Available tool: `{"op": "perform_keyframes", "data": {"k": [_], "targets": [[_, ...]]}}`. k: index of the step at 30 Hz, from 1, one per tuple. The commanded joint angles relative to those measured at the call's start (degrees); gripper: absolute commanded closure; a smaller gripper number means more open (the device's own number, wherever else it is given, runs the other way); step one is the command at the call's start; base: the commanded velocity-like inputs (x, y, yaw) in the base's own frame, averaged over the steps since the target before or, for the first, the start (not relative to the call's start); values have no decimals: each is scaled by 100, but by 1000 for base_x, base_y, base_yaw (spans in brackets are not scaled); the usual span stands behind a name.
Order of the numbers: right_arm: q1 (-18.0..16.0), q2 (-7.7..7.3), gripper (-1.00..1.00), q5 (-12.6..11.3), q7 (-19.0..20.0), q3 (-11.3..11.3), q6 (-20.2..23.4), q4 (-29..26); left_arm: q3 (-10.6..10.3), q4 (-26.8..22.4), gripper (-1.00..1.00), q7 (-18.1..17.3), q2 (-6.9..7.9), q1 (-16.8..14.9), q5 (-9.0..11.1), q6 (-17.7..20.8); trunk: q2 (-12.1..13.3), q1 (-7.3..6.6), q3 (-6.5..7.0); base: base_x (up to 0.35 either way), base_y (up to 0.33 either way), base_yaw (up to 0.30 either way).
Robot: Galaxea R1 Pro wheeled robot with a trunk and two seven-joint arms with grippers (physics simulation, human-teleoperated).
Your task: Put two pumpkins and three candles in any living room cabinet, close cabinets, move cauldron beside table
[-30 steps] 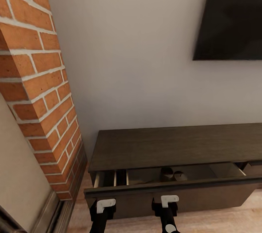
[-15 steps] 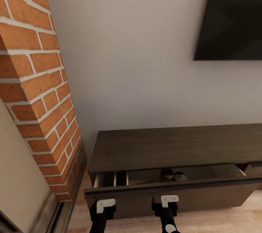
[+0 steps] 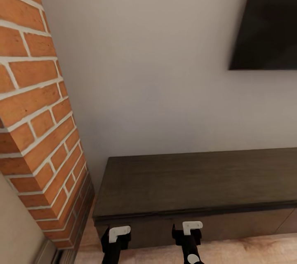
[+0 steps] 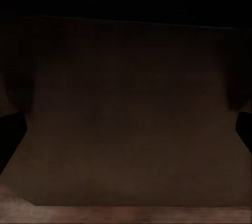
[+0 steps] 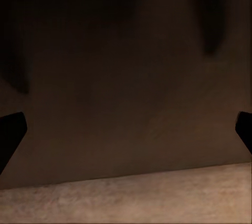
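Cabinet (image 3: 194, 181) drawers flush, contents hidden, both tools near

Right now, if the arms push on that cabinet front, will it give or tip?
Probably neither. The cabinet is long and low against the wall, so tipping seems unlikely. Its drawer front looks flush under the top, so it likely feels stiff.

Your head view cut the cabinet (image 3: 194, 185) off at its right end and the TV (image 3: 268, 21) at top and right, while each wrist view caught only dark finger (image 4: 11, 135) tips at the edges.
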Motion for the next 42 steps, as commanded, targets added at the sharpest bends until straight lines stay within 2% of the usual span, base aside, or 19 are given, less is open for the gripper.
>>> {"op": "perform_keyframes", "data": {"k": [1, 13, 31, 42], "targets": [[-4, 3, -100, 59, -19, -43, -16, 6, -107, -8, -100, 53, 2, -31, -50, 5, -2, 2, -4, 288, 0, 0], [-4, 3, -100, 59, -17, -43, -17, 6, -107, -8, -100, 53, 2, -31, -50, 8, -2, 2, -4, 26, 0, 0], [-4, 3, -100, 49, -9, -43, -15, 6, -107, -9, -100, 53, -1, -31, -50, 18, -2, 2, -4, -305, 0, 0], [-4, 3, -100, -5, 289, -52, 14, 20, -110, -6, -100, 53, -7, -31, -50, 30, -2, 2, -4, -325, -45, 0]]}}
